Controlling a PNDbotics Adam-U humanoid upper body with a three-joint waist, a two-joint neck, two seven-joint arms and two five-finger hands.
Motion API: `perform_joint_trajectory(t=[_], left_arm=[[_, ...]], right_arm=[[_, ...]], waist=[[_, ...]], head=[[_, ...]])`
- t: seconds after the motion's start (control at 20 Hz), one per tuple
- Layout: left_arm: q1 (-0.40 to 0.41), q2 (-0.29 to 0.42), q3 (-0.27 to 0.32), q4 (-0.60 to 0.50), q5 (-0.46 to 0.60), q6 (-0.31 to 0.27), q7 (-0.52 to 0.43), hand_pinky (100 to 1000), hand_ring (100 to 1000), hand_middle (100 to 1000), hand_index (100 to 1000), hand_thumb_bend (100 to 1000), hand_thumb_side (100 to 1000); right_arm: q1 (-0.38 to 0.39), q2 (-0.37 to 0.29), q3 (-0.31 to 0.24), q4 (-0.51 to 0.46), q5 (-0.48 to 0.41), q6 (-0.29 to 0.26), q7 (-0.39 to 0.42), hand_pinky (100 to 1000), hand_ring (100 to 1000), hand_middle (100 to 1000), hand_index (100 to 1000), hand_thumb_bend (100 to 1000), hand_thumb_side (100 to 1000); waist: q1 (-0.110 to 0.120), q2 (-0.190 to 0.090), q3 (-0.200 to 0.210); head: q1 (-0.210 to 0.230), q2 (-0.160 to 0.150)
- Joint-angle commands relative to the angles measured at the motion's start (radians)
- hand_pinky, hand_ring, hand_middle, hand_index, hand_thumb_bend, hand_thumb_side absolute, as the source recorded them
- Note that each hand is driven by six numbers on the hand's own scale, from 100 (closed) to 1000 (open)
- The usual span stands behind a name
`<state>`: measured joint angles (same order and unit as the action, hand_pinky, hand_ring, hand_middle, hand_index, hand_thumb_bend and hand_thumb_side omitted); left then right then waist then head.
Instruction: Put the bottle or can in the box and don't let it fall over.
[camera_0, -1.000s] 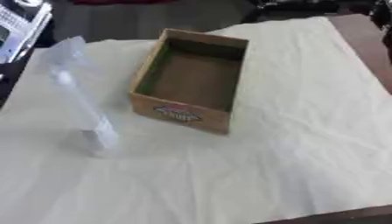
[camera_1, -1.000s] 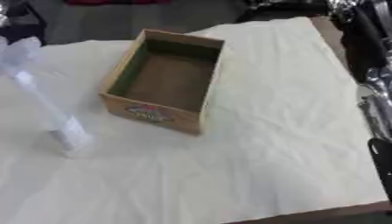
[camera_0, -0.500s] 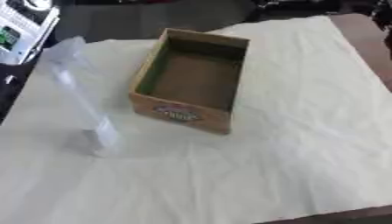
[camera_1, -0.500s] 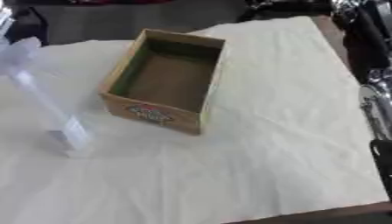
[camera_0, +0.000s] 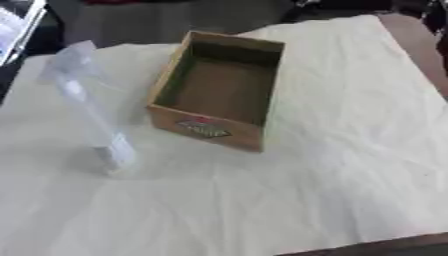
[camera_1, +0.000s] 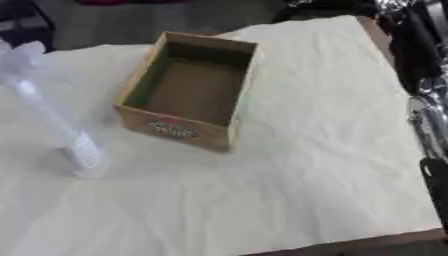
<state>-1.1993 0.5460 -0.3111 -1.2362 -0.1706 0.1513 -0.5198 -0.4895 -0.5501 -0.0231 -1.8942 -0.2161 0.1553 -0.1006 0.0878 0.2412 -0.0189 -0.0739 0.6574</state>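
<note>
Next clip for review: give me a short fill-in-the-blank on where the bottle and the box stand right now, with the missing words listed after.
1. The clear plastic bottle stands upright on the robot's ____ side of the open cardboard box.
2. The inside of the box is ____.
3. Both things rest on a pale, wrinkled ____ covering the table.
4. The bottle is ____ the box, not inside it.

Missing words: left; empty; cloth; outside

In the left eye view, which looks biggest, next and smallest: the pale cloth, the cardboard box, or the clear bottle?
1. The pale cloth, covering most of the picture.
2. The cardboard box, open and empty.
3. The clear bottle, upright left of the box; about as long as the box but much slimmer.
</note>
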Motion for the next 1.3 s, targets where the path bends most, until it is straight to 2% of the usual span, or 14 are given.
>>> perform_joint_trajectory(t=[0.05, 0.35, 0.6, 0.95, 1.0, 1.3], left_arm=[[-0.004, 0.055, 0.020, -0.023, 0.002, -0.006, -0.048, 920, 853, 911, 917, 356, 655], [0.023, 0.094, 0.041, -0.048, 0.028, -0.009, -0.122, 936, 862, 917, 917, 365, 694], [0.055, 0.136, 0.044, -0.105, 0.052, 0.005, -0.149, 939, 863, 913, 907, 412, 696], [0.124, 0.209, 0.058, -0.211, 0.089, 0.039, -0.140, 937, 863, 913, 911, 424, 688], [0.135, 0.221, 0.062, -0.229, 0.098, 0.043, -0.138, 938, 863, 914, 909, 421, 663], [0.218, 0.300, 0.084, -0.330, 0.142, 0.059, -0.133, 941, 867, 918, 910, 440, 676]], right_arm=[[-0.006, -0.027, -0.005, -0.006, -0.003, 0.001, -0.003, 863, 845, 824, 874, 100, 689], [-0.001, -0.030, -0.007, -0.007, -0.003, 0.001, -0.005, 864, 845, 824, 874, 100, 688], [0.003, -0.033, -0.008, -0.006, -0.003, 0.001, -0.005, 864, 844, 824, 874, 100, 688], [0.006, -0.038, -0.010, -0.008, -0.003, 0.001, -0.007, 864, 844, 824, 874, 100, 687], [0.006, -0.039, -0.010, -0.008, -0.003, 0.001, -0.008, 864, 844, 823, 874, 100, 670], [0.007, -0.042, -0.011, -0.009, -0.004, 0.000, -0.008, 863, 844, 824, 874, 100, 686]], waist=[[-0.005, -0.025, 0.002], [-0.006, -0.026, 0.005], [-0.003, -0.027, 0.007], [-0.002, -0.027, 0.012], [-0.001, -0.027, 0.012], [-0.002, -0.025, 0.017]], head=[[-0.008, -0.001], [-0.013, 0.000], [-0.017, 0.000], [-0.026, 0.001], [-0.026, 0.002], [-0.024, -0.006]])
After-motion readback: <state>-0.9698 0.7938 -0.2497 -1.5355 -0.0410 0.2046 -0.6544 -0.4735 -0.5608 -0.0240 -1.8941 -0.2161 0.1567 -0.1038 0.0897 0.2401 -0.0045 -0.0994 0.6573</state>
